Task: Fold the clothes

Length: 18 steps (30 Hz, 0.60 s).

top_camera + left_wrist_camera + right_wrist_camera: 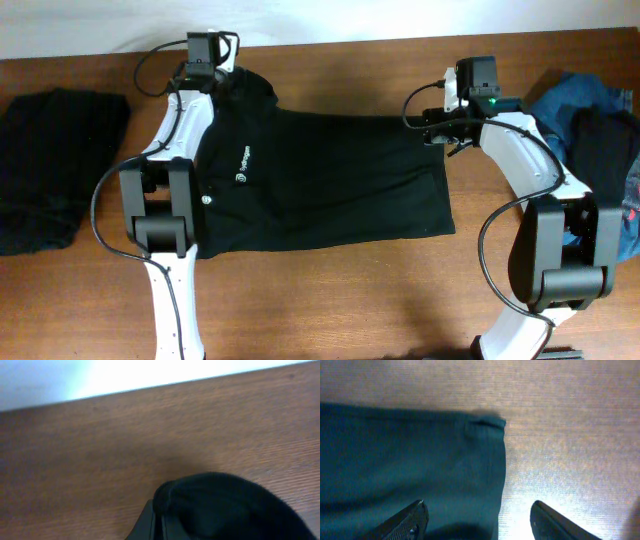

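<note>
A black short-sleeved T-shirt [320,180] with a small white chest logo [240,180] lies spread flat across the table's middle. My left gripper [222,82] is at its far left sleeve. In the left wrist view the gripper [160,522] is shut on a bunch of the black fabric [225,505]. My right gripper [437,135] is at the shirt's far right corner. In the right wrist view it is open [480,520], its fingers straddling the shirt's edge [497,470], just above the cloth and holding nothing.
A pile of black clothes [50,170] lies at the left edge. A heap of blue denim [575,100] and dark clothes [605,140] lies at the right edge behind the right arm. Bare wooden table [350,290] shows in front.
</note>
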Each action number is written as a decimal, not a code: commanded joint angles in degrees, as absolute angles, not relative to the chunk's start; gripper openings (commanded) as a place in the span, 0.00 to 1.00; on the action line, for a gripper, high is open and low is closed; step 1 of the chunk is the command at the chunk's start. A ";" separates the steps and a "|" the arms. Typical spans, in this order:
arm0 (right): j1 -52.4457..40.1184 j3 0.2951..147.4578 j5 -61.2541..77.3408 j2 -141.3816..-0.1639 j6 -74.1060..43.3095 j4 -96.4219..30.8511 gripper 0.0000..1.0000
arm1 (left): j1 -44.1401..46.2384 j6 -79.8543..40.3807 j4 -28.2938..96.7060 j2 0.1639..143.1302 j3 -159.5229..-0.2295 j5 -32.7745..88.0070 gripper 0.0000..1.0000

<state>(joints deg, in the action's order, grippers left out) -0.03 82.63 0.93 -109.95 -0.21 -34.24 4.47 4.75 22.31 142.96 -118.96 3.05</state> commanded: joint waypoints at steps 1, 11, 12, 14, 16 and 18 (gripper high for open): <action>0.08 82.50 -0.03 -111.50 0.21 -32.03 0.70 | 3.64 4.84 22.65 142.58 -120.18 3.25 0.01; 0.12 82.50 -0.03 -119.70 1.08 -23.49 0.70 | 3.57 4.84 23.29 142.58 -120.18 3.27 0.01; 0.12 82.50 -0.05 -120.11 1.26 -23.16 0.70 | 3.57 4.84 23.29 142.58 -120.18 3.27 0.01; 0.14 82.50 -0.05 -120.53 1.26 -22.02 0.69 | 3.57 4.84 23.24 142.58 -120.18 3.27 0.01; 0.12 82.50 -0.05 -121.08 1.26 -20.32 0.69 | 3.57 4.84 23.22 142.58 -120.18 3.25 0.01; 0.12 82.50 -0.05 -121.49 1.28 -18.79 0.69 | 3.57 4.84 23.24 142.58 -120.18 3.27 0.01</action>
